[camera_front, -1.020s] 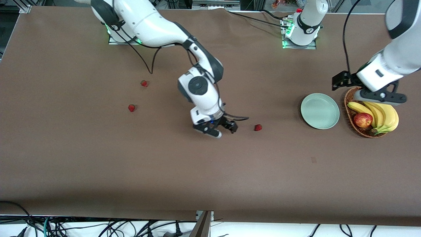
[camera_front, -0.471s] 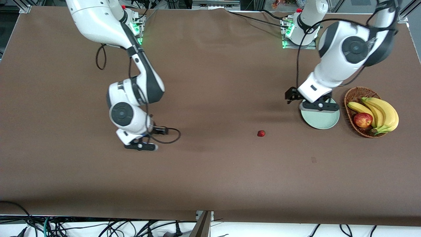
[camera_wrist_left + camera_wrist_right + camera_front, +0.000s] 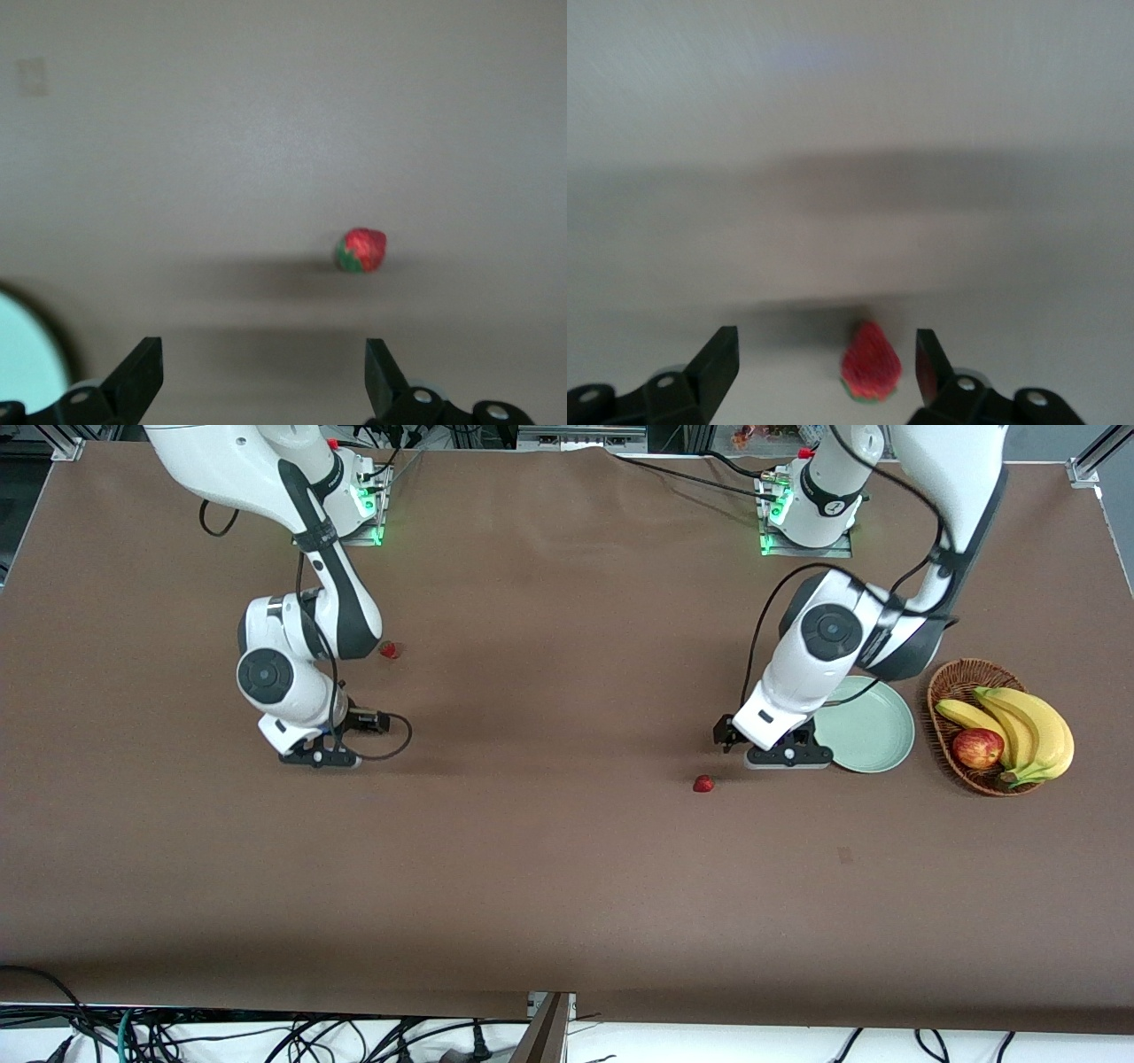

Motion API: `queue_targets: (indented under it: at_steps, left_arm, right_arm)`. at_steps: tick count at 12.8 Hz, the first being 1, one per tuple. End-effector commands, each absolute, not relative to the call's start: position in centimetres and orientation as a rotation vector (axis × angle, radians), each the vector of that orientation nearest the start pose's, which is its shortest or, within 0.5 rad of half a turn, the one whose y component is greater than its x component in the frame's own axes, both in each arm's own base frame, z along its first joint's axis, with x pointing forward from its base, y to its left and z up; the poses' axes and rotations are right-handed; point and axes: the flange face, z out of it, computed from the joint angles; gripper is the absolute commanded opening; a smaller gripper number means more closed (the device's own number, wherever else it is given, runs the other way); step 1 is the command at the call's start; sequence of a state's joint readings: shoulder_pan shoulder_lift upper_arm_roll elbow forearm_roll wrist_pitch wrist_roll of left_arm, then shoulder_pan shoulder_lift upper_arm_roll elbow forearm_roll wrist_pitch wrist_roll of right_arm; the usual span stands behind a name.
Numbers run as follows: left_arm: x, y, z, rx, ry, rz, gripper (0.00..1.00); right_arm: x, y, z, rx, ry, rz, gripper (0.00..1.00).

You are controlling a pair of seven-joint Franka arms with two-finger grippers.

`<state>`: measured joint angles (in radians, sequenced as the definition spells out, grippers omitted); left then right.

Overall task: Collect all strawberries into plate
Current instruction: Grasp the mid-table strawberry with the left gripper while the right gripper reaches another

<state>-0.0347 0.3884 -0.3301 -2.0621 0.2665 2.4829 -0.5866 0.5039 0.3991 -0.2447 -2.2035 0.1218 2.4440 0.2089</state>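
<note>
The closest berry to the front camera is a strawberry [image 3: 703, 783] lying on the brown table [image 3: 567, 886]. The left claw [image 3: 780, 759] hangs low just beside it, toward the plate, and the berry is a bit nearer to the front camera than the claw. In the left wrist view this strawberry [image 3: 361, 251] sits out past the two black fingers [image 3: 142, 376]. They are spread wide with nothing between them.

The pale green plate [image 3: 873, 731] lies right next to the left claw, on the side away from the berry. It has no berries in it. A brown basket [image 3: 952, 677] with bananas [image 3: 1032, 731] and a red apple [image 3: 977, 747] sits just past the plate, toward the left arm's end of the table.

The right claw [image 3: 321, 757] is low over the table at the right arm's end. Its fingers [image 3: 713, 367] are spread apart, with a second strawberry [image 3: 871, 362] just past their tips, not squeezed.

A third strawberry [image 3: 388, 649] lies farther from the front camera than the right claw, beside the right arm.
</note>
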Motion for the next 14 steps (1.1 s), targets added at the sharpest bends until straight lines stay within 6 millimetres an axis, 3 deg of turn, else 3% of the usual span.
queue_targets:
  at_steps: [1,5,7,9,12,14]
  left_arm:
    - [59.0,-23.1,23.7,-3.135,-0.119,-0.146,1.0]
    - [60.4,-25.7,20.1,-3.129,-0.15,-0.14,1.0]
    - [59.9,-26.1,18.5,-3.092,-0.173,-0.148,1.0]
    - [59.1,-27.2,18.4,-3.099,-0.165,-0.132,1.0]
    - [59.0,-27.3,18.5,-3.098,-0.167,-0.128,0.99]
    - [58.9,-27.3,18.6,-3.091,-0.179,-0.116,0.47]
  right_arm:
    - [49.0,12.9,18.7,-3.181,0.006,0.201,0.83]
    - [48.2,12.2,18.2,-3.182,-0.008,0.23,0.64]
    - [48.6,12.3,18.4,-3.181,-0.012,0.206,0.63]
    - [48.9,12.1,18.1,-3.182,-0.015,0.171,0.63]
    - [49.3,11.7,18.1,-3.183,-0.003,0.155,0.43]
    - [49.4,11.4,18.1,-3.183,0.009,0.153,0.23]
